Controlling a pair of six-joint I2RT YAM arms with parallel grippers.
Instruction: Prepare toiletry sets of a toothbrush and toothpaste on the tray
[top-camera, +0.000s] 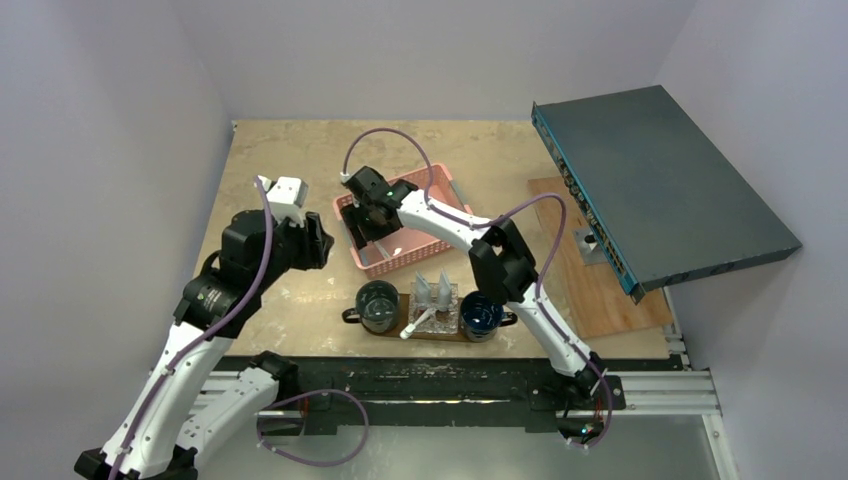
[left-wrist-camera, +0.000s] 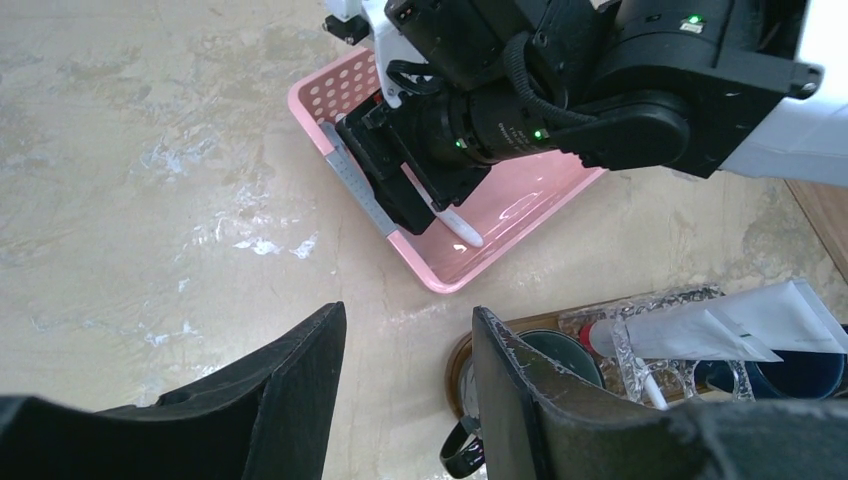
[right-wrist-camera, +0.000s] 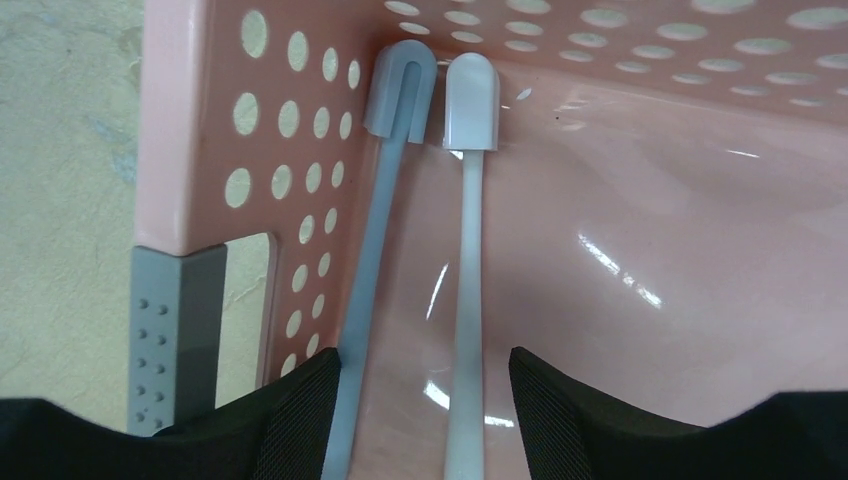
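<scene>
The right gripper has its jaws spread wide and low inside the pink basket. They straddle the handle of a white toothbrush with a clear gap on each side, so nothing is clamped. A grey-blue toothbrush lies just left of the white one, running along the perforated basket wall and passing close by the left-hand finger. That makes two toothbrushes in the basket, with their heads side by side at its far corner. A grey dotted strip sits on the basket's rim.

The left gripper hangs above the bare table, left of the basket. Its two fingers are parted about halfway and nothing is between them.

The dark oval tray lies near the arm bases, on the near side of the basket. It carries two dark mugs, one at its left end and one at its right end. Between them are two pale squeeze tubes set side by side on crinkled clear plastic, and one more white toothbrush lies slantwise just in front of them.

On the right of the table, a flat blue-grey metal box tilts over one pale rectangular board.
</scene>
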